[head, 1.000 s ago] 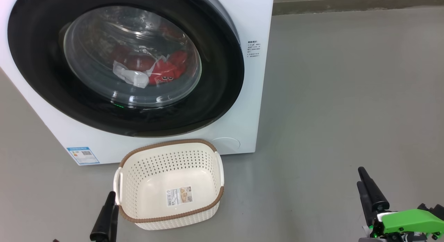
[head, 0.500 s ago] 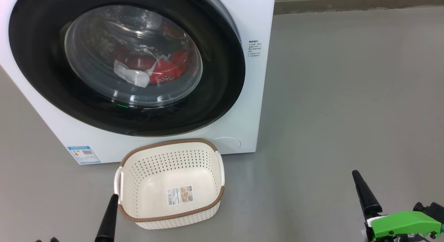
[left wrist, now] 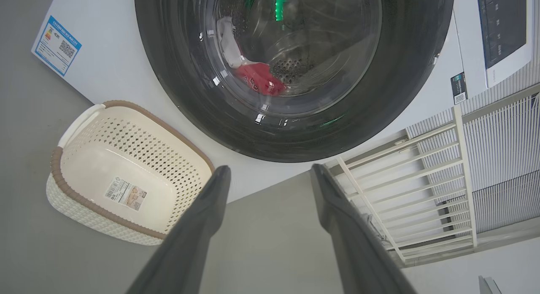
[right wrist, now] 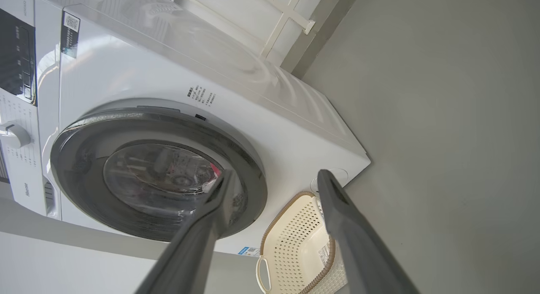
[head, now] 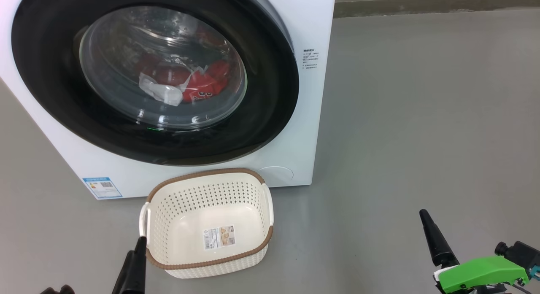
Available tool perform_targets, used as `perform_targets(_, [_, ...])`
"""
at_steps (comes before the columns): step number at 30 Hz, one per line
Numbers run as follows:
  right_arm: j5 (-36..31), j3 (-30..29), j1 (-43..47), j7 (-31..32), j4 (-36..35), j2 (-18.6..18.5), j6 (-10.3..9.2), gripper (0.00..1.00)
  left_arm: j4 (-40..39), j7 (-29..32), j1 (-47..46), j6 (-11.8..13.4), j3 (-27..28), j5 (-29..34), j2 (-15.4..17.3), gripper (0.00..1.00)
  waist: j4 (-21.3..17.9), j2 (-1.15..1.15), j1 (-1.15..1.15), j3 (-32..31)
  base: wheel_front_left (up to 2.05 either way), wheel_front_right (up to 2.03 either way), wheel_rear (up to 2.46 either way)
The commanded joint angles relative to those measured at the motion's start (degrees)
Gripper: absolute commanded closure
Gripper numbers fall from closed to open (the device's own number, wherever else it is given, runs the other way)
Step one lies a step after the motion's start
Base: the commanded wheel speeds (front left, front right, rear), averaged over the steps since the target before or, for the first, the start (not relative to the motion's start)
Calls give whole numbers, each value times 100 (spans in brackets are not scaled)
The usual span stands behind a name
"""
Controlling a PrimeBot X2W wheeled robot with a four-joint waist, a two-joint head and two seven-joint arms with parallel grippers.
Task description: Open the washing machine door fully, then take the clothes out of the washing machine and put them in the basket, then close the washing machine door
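**A:** Where is the washing machine door (head: 270, 117)?

**B:** Slightly ajar at the front of the white washing machine (head: 314, 129), with its glass bowl facing the robot. Red and white clothes (head: 198, 85) lie heaped behind the glass.

**A:** And the basket (head: 206, 175)?

**B:** On the grey floor (head: 422, 117) just in front of the machine, below the door. Its mouth faces up, and its long axis runs left to right along the machine's front.

**A:** The grippers?

**B:** The left gripper (left wrist: 270, 169) and right gripper (right wrist: 277, 173) both have their fingers spread wide, holding nothing. The left is close to the basket's near left corner.
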Motion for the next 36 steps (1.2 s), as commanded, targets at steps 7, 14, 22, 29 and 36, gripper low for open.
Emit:
perform_targets(7, [-604, 156, -69, -171, -119, -140, 1, 0, -277, -184, -6, 0, 30, 634, 67, 0, -10, 0, -1, 8, 0, 0, 0])
perform_targets(14, [-1027, 241, -51, -288, -125, -165, 1, 0, -380, -302, 42, 0, -11, 1160, 95, 0, -15, 0, -1, 22, 0, 0, 0])
perform_targets(22, [-1508, 317, -24, -424, -138, -203, 1, 0, -455, -439, 82, 0, 3, 1790, 112, 0, -26, 0, -1, 28, 0, 0, 0])
perform_targets(29, [-1840, 384, -10, -525, -145, -218, 1, 0, -517, -541, 107, 31, 17, 2318, 121, 0, -36, 0, -1, 38, 0, 0, 0])
perform_targets(36, [-2232, 463, -17, -644, -165, -251, 2, 0, -598, -660, 109, 34, 27, 2870, 178, 0, -52, 0, -1, 72, 0, 0, 0])
